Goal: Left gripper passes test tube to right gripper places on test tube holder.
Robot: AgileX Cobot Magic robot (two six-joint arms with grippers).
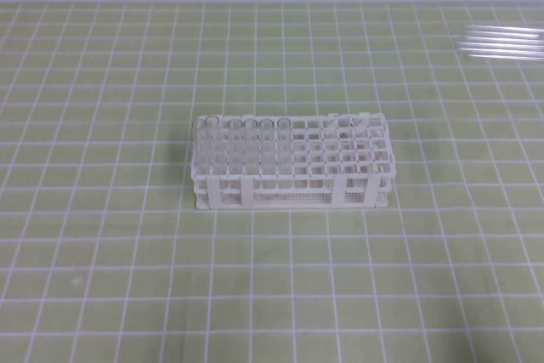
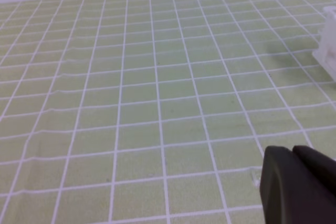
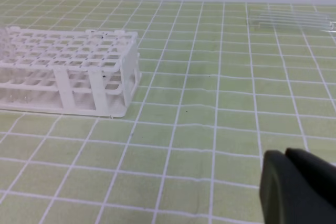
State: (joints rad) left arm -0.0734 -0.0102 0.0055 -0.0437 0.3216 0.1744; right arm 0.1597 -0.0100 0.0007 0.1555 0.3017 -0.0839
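Test tube [image 1: 501, 42], loose at two o'clock of the test tube holder [image 1: 293, 163]: we judge it light, slippery, fragile, best gripped mid-length; both jaws clenched, empty.

The middle of the table [image 1: 102, 278] is occupied by a white rack [image 1: 293, 163]; loose glass tubes [image 1: 501, 42] are laid at the far right edge.

Left gripper [image 2: 299, 182] closed, empty, low at its wrist view's corner; right gripper [image 3: 296, 187] likewise closed, empty; neither arm shows in the high view
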